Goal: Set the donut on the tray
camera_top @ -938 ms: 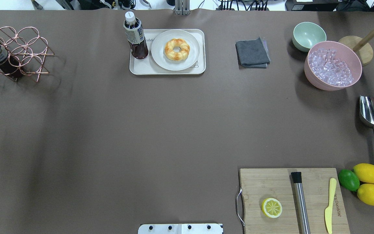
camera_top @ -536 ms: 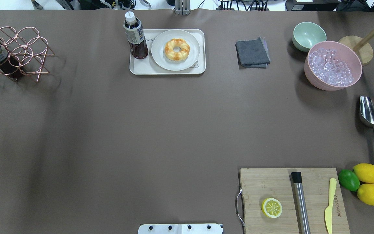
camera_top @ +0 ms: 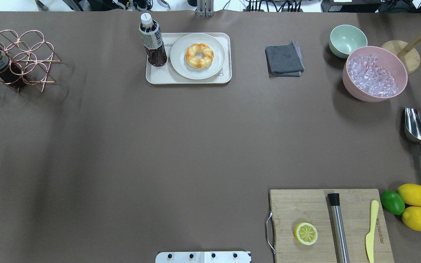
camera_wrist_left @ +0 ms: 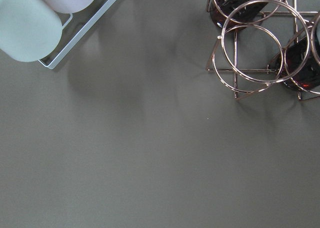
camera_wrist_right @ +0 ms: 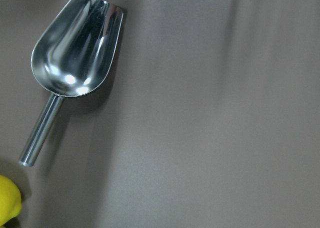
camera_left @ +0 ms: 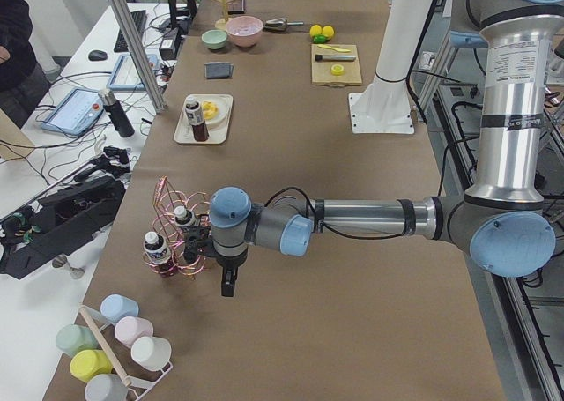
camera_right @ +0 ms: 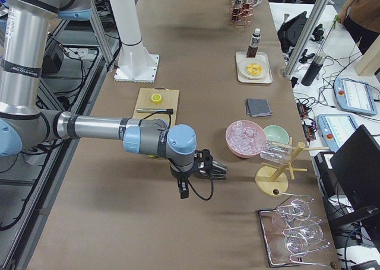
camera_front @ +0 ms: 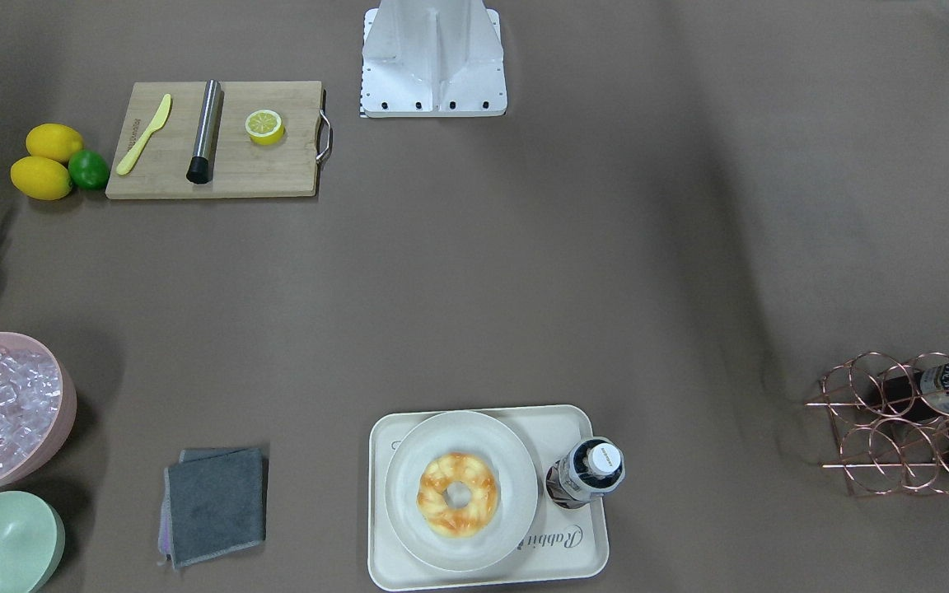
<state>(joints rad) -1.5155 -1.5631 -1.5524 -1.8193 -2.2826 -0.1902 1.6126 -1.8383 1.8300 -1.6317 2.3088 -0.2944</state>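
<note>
Nothing on the table has shifted since the earlier overhead frames, as far as we can make out. The donut (camera_top: 199,55) lies flat on a white plate (camera_top: 178,67). That plate sits inside the tray (camera_top: 154,78), just beside an upright bottle (camera_top: 152,42) standing at one end of the tray.

As things lie, we judge the goal met: the donut rests on the tray by way of the plate, near the plate's middle and away from any edge.

Both arms reach out low towards the table's ends, well apart from the tray, which we read as keeping clear of it. The left gripper (camera_left: 227,286) hangs near the rack (camera_left: 181,242). The right gripper (camera_right: 221,171) points down at the table, and its wrist camera looks down on the scoop (camera_wrist_right: 75,42). Neither wrist view shows any fingers, so we cannot tell whether either gripper is spread or closed.

As for containers, the pink bowl (camera_top: 356,95) is heaped with ice (camera_top: 373,75). The green bowl (camera_top: 347,38) beside it shows only its bare inside. The rack holds dark bottles.
</note>
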